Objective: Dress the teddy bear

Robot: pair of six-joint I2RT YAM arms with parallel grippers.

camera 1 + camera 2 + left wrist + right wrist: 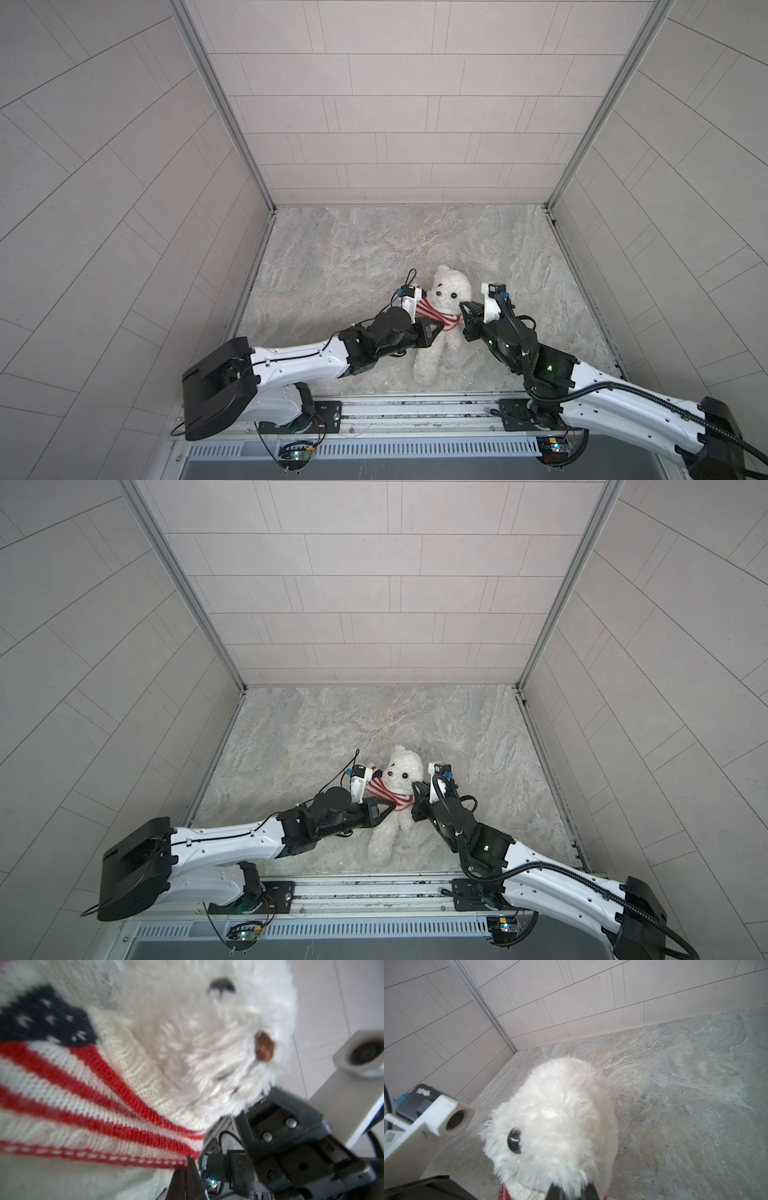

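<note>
Near the front of the marble tabletop (374, 249) we have the teddy bear (451, 291) face up, striped knit sweater (426, 308) over the head but bunched at the neck, left gripper (188, 1164) and right gripper (572, 1190) both clamped on it, torso and arms yet to cover.

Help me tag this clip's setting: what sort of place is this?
Probably a robot test booth, not a real room: tiled wall panels meeting at aluminium corner posts, a stone-look floor, and a metal rail carrying both arm bases.

Left fingers (185, 1180), right fingers (555, 1193): both clamped.
</note>
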